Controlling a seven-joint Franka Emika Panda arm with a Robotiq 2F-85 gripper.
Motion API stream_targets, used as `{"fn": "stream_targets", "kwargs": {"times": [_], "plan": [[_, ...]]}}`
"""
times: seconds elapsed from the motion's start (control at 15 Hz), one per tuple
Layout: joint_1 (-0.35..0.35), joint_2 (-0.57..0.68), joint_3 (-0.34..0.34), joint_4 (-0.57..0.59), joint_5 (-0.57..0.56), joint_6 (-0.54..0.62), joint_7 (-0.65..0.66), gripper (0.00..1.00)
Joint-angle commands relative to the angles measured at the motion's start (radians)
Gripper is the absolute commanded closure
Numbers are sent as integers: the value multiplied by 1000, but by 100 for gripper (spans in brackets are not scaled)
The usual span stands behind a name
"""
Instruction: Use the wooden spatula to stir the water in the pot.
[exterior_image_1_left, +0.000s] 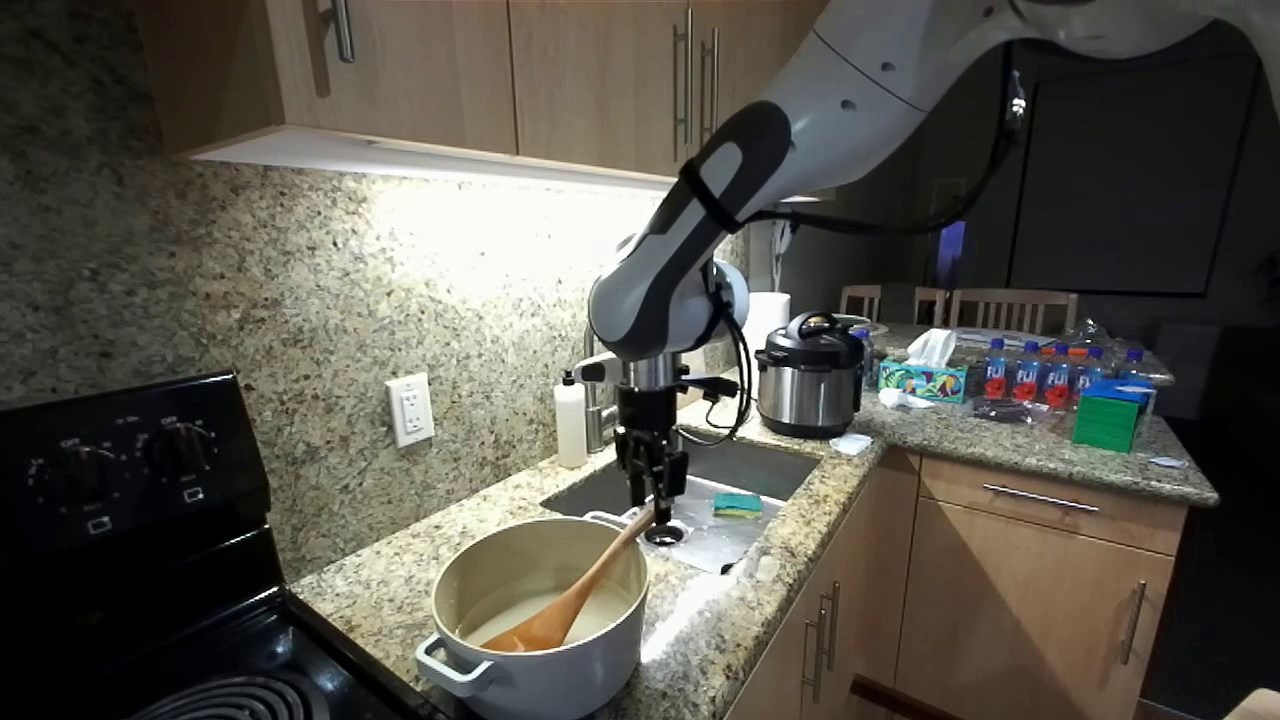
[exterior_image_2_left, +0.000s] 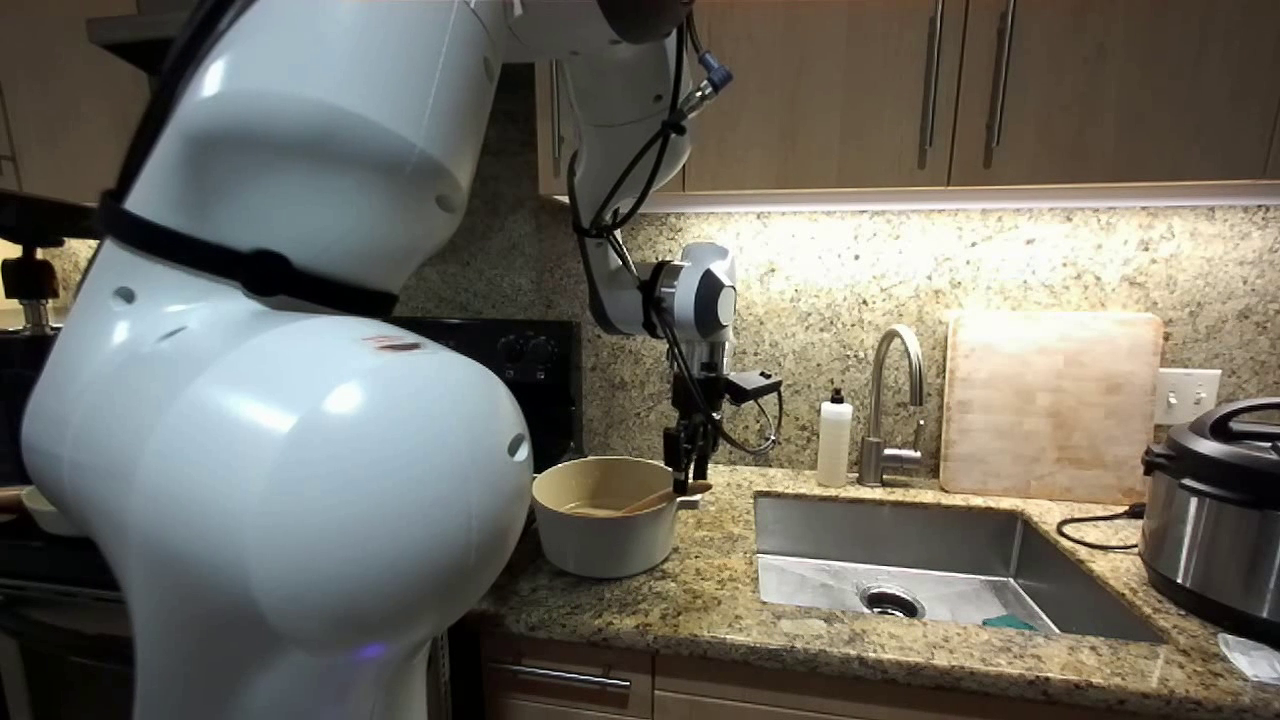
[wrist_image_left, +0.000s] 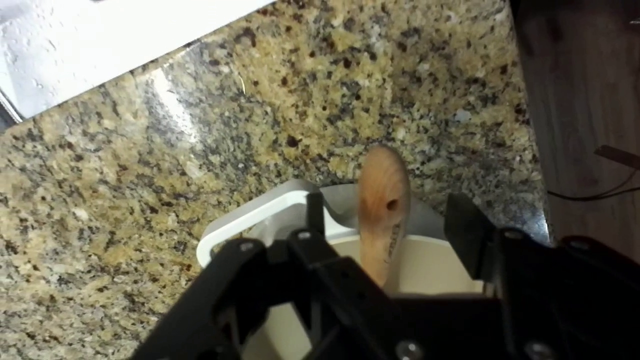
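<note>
The wooden spatula (exterior_image_1_left: 575, 600), orange-brown with a hole near its handle's tip, leaned in the pale pot (exterior_image_1_left: 560, 685), at the lower middle of an exterior view. The gripper (wrist_image_left: 387, 221) stood moderately wide around the handle, with gaps at both sides.

On the granite countertop (exterior_image_2_left: 720, 580) were set a pot (exterior_image_2_left: 605, 540), pump bottle (exterior_image_2_left: 835, 442), electric pressure cooker (exterior_image_1_left: 808, 390), cutting board (exterior_image_2_left: 1050, 405) — and a tissue box (exterior_image_1_left: 922, 382).

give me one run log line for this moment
spatula: leaning in pot | claw: open, straddling spatula handle, not gripping | pot: on counter | stirring: not under way
</note>
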Motion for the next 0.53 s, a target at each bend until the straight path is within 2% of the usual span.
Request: {"fn": "stream_targets", "kwargs": {"times": [0.0,0.33,0.47], "plan": [[-16,19,13,28,-31,-23,13,66],[-16,42,18,52,-51,-51,-3,97],[-18,36,21,47,-53,-47,-4,93]]}}
